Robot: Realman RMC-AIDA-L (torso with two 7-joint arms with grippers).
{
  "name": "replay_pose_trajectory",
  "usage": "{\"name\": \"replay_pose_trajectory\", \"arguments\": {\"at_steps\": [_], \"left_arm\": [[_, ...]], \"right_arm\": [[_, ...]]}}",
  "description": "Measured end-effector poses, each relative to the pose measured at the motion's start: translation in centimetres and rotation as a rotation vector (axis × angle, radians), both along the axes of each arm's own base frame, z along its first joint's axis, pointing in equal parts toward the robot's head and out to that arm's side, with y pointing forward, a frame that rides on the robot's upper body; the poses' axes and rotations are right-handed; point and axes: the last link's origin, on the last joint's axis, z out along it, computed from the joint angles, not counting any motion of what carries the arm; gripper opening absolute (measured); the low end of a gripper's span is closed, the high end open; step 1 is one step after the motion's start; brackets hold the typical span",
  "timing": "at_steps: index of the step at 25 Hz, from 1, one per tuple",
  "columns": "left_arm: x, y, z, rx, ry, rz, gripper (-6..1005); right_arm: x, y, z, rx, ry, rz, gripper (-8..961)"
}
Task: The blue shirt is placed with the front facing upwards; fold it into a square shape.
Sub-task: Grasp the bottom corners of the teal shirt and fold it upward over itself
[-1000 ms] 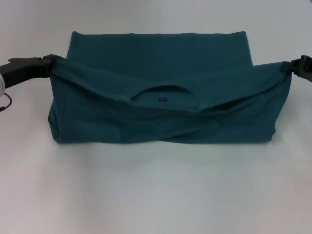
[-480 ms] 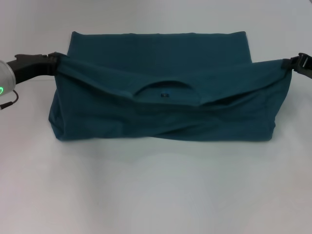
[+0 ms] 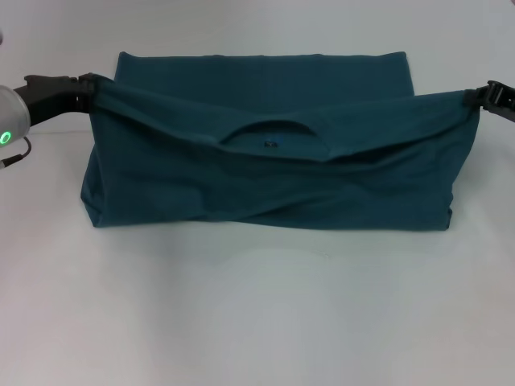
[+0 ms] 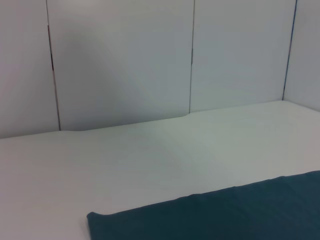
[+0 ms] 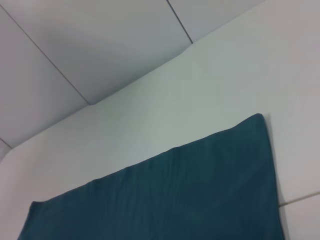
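Higher now: blue shirt (image 3: 265,173), label (image 3: 270,145) unreadable.

A smooth, plain white table (image 3: 257,322) carries the work, its matte top running back to pale grey panelled walls (image 4: 120,60) seen in both wrist views. Directly on it lies a large dark teal-blue cotton shirt (image 3: 265,185), its far layer flat on the surface with a straight rear edge. The near fold rests along the table in front, where the cloth casts a soft shadow.
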Motion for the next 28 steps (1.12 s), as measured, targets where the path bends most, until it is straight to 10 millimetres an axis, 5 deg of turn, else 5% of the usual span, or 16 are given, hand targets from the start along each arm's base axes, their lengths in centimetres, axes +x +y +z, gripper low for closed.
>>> {"name": "replay_pose_trajectory", "arguments": {"at_steps": [18, 21, 28], "left_arm": [[0.7, 0.6, -3.1, 0.071, 0.222, -0.044, 150], [0.8, 0.5, -3.5, 0.088, 0.241, -0.046, 153], [0.6, 0.5, -2.5, 0.121, 0.235, -0.037, 203]], "right_arm": [[-0.9, 2.0, -3.2, -0.006, -0.200, -0.004, 21], [-0.9, 2.0, -3.5, -0.008, -0.219, 0.000, 234], [-0.9, 1.7, -3.0, -0.017, -0.237, 0.032, 387]]}}
